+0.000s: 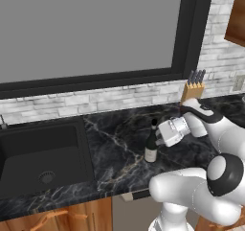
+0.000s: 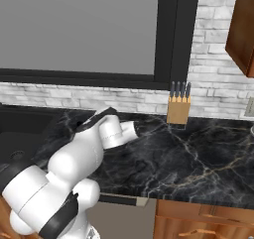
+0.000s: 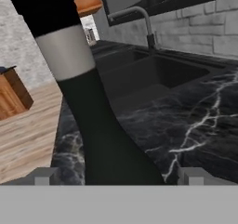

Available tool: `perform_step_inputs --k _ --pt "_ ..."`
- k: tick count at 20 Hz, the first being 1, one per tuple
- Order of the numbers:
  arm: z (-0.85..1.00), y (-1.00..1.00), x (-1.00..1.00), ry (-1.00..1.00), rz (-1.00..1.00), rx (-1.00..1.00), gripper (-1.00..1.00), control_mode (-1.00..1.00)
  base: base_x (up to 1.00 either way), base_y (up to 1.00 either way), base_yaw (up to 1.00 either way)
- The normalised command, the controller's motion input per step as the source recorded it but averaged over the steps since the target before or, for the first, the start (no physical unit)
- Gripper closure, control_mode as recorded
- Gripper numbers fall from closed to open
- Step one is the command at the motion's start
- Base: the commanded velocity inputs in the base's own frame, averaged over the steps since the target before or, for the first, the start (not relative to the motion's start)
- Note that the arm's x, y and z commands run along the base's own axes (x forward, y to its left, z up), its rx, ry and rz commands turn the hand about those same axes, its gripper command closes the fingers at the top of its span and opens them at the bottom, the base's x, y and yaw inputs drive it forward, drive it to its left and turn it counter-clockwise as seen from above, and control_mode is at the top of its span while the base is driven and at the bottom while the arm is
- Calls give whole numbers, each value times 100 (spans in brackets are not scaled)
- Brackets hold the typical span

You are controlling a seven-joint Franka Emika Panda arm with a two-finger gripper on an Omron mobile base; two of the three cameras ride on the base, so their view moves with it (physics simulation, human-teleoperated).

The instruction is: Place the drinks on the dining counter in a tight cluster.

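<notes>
Wine bottle [image 1: 151, 146]: one slim dark bottle with a white label, upright on the black marble wall counter [image 1: 119, 144], between the sink and the knife block; in the hand view its neck and shoulder rise close in front of the camera [image 3: 100, 125].
Gripper [image 1: 159, 140]: jaws spread wide, level with the bottle's upper body, one finger tip [image 3: 42, 175] low on each side of the glass; nothing is grasped yet.
Step in hand: judged to be the approach for picking up this first drink, ahead of carrying it to the dining counter.
Next move calls for: closing the fingers squarely on the bottle, then lifting straight up so it does not tip.
Risk: the bottle is tall and narrow, so a sideways nudge could topple it.
Count: one bottle, one sink [image 1: 40, 158], one faucet [image 3: 135, 21], one knife block [image 1: 192, 92] with four handles.
</notes>
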Motion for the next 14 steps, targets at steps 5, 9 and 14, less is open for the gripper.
perform_step_inputs --k 5,9,14 --pt "-7 11 0 1 0 0 -100 -100 0 0 0" --pt "-14 16 0 0 0 0 -100 -100 0 0 0" --pt "-4 7 0 0 0 0 -100 -100 0 0 0"
